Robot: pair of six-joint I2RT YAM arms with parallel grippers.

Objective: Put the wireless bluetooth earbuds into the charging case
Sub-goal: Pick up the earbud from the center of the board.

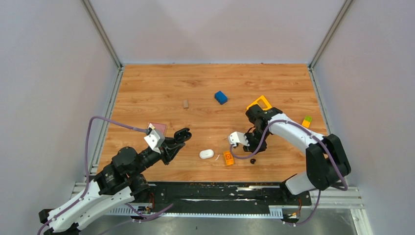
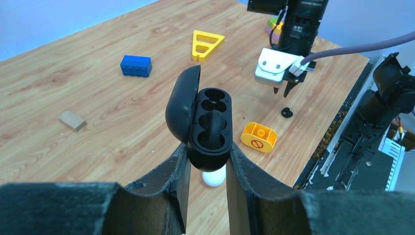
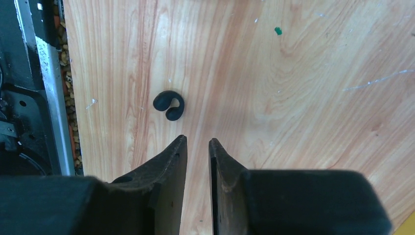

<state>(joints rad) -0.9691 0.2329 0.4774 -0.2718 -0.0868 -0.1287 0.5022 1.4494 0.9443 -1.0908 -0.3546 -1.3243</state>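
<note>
L gripper [image 2: 209,152] is clamped on the base of the black charging case [image 2: 208,122], held above the table w/ lid swung open. A curved black piece, prob. the seated earbud [image 2: 211,128], fills its lower well. R gripper [image 3: 197,142] hangs over the wood, jaws almost together w/ a thin gap, nothing btwn them. The loose earbud [image 3: 169,105] lies just beside its tips, near the front edge, right of the orange block [image 1: 228,158].

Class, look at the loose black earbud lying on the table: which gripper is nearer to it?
Right. The right gripper hangs just beside the earbud, not touching it. The left gripper is farther off on the left, clamped on the open black charging case.
</note>
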